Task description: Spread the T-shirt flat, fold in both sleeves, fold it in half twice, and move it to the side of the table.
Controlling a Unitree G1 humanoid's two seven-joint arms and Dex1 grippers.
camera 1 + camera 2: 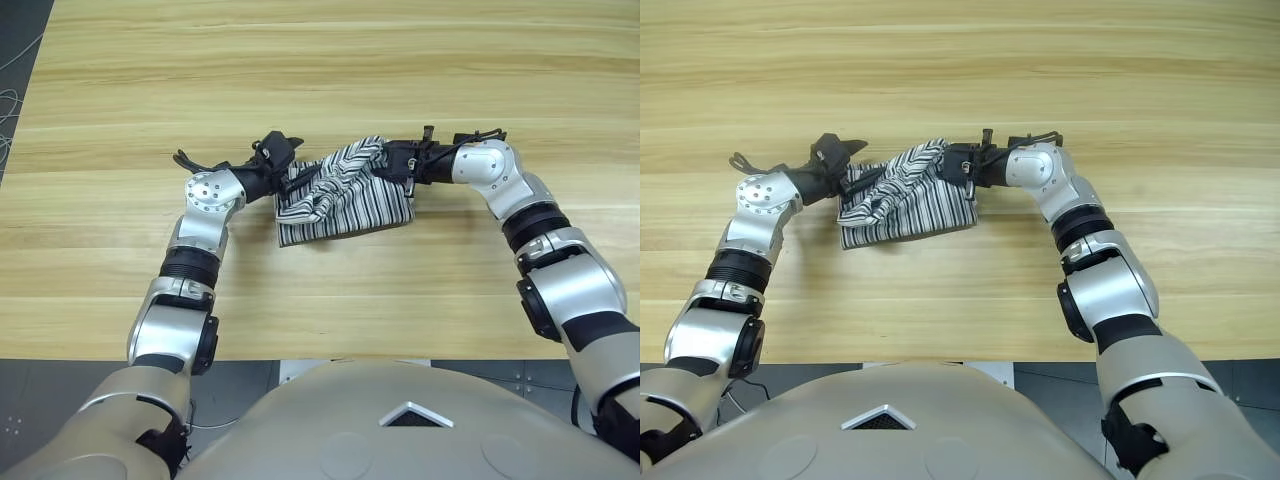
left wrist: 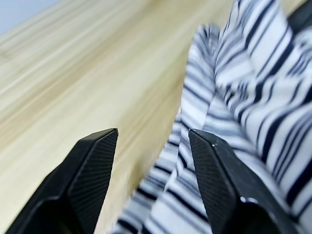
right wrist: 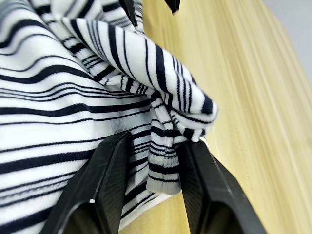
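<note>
Wooden table (image 1: 300, 80) carries the crumpled striped T-shirt (image 1: 350, 210) at its middle. Our right gripper (image 3: 157, 141) pinches a bunched fold; our left gripper (image 2: 153, 132) gapes beside the hem. We should catch one layer, then draw apart evenly.

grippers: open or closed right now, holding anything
Left gripper: open, holding nothing, beside the black-and-white striped cloth T-shirt.
Right gripper: closed on a bunched fold of that T-shirt.
</note>
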